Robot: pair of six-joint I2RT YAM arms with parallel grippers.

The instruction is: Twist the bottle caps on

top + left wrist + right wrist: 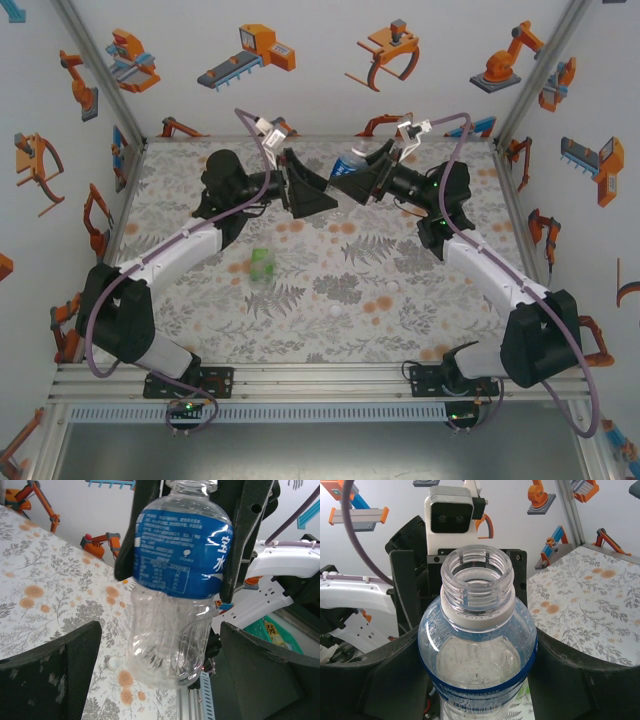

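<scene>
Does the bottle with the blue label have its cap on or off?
Off. In the right wrist view the blue-label bottle shows a bare threaded neck and an open mouth.

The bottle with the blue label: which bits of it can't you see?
- Left wrist view: the blue-label bottle has its mouth cut off by the top edge, and fingers of the right gripper cover the label's sides.
- Right wrist view: its bottom is cut off by the lower edge.
- Top view: the right gripper hides most of it, and the label print is too small to read.
</scene>
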